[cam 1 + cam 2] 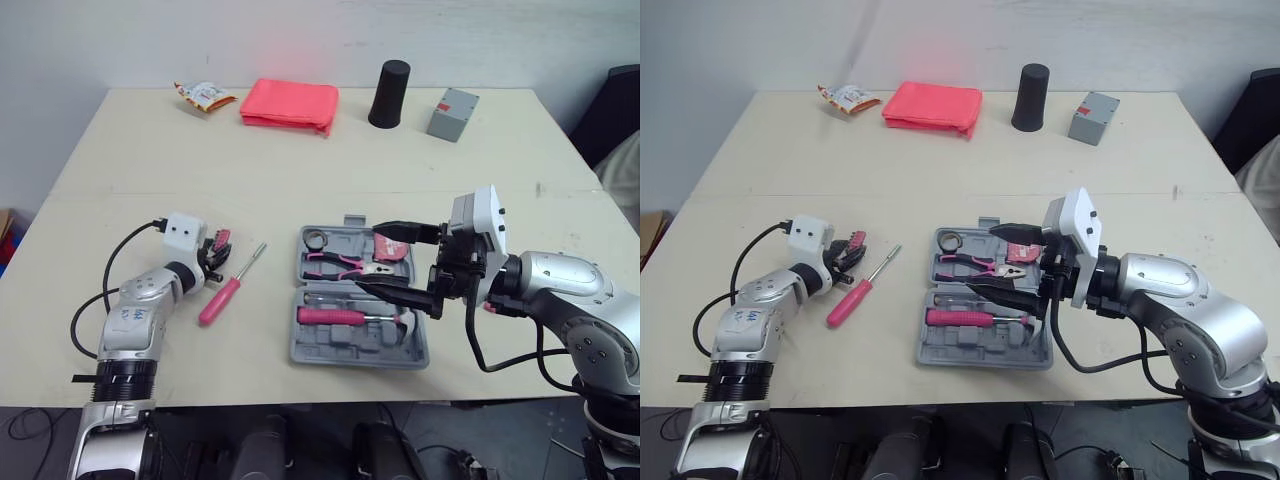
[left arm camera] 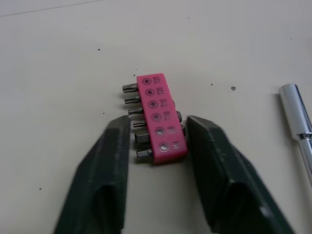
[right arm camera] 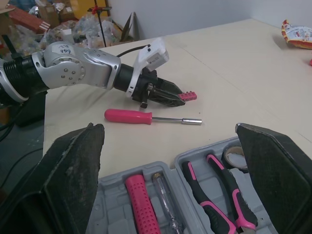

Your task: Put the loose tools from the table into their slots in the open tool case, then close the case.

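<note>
1. Step in hand: picking up the bit rack (image 2: pixel 155 112), one of two loose tools on the table (image 1: pixel 300 170). It lies flat at left of centre in the head views, just left of the screwdriver (image 1: pixel 222 297).
2. The left gripper (image 1: pixel 214 258) is low on the table at the rack's near end. Its fingers (image 2: pixel 112 161) stand narrowly apart, one on each side of the rack. One looks to be touching or just beside the pink body, and the other is just beside the bit tips. I judge it has not yet clamped.
3. The screwdriver lies loose between the rack and the case (image 1: pixel 300 350), its pink handle toward the lower left and its metal tip toward the upper right.
4. The case lies open at centre, with the hammer (image 1: pixel 340 316) in the lower half and the pliers (image 1: pixel 335 262) in the upper half.
5. The right gripper (image 1: pixel 366 258) hovers over the case, its fingers (image 3: pixel 73 161) spread wide and holding nothing.
6. Next move, as I judge it: close the left fingers squarely across the rack's short width, lift it and carry it right to its slot. I cannot tell which recess that is.
7. The right arm sits over the case, so it may need to clear out of the way.
8. The screwdriver and the lid come after.
</note>
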